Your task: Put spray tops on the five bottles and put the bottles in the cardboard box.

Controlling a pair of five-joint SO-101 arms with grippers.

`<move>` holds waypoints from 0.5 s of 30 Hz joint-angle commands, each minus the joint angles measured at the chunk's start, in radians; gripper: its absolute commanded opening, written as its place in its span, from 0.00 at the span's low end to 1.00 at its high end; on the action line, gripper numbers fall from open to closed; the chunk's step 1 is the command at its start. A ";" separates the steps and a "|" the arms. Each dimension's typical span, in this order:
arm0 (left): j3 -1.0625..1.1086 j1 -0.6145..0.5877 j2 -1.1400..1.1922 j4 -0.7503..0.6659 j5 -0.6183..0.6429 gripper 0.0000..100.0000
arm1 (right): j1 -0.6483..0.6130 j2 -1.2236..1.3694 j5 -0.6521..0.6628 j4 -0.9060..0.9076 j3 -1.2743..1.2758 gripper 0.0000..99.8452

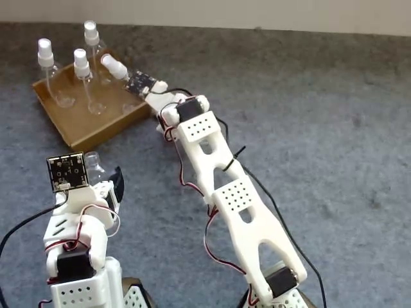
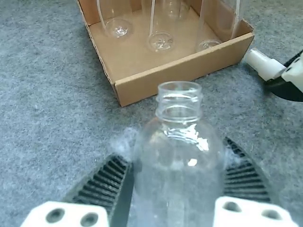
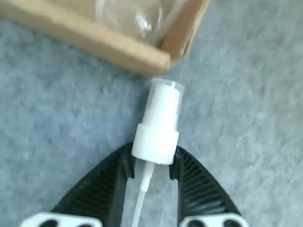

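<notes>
Clr glossy plastic bottle (image 2: 177,161), matt cardbd box (image 2: 184,71), rough fuzzy carpet (image 2: 47,118).

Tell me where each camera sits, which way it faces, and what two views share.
High view: fixed overhead, looking down on the left arm, the right arm and the box.
Left wrist view: on the left arm, facing the box past the left gripper and its bottle.
Right wrist view: on the right arm, facing a box corner past the right gripper and its spray top.
Shared: all show the box.
</notes>
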 commanded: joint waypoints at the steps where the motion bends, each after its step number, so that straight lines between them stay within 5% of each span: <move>1: -0.005 0.015 -0.012 -0.028 0.008 0.14 | 0.061 -0.018 0.011 0.101 -0.111 0.05; 15: -0.005 0.015 -0.012 -0.028 0.008 0.14 | 0.105 -0.274 0.006 0.337 -0.113 0.05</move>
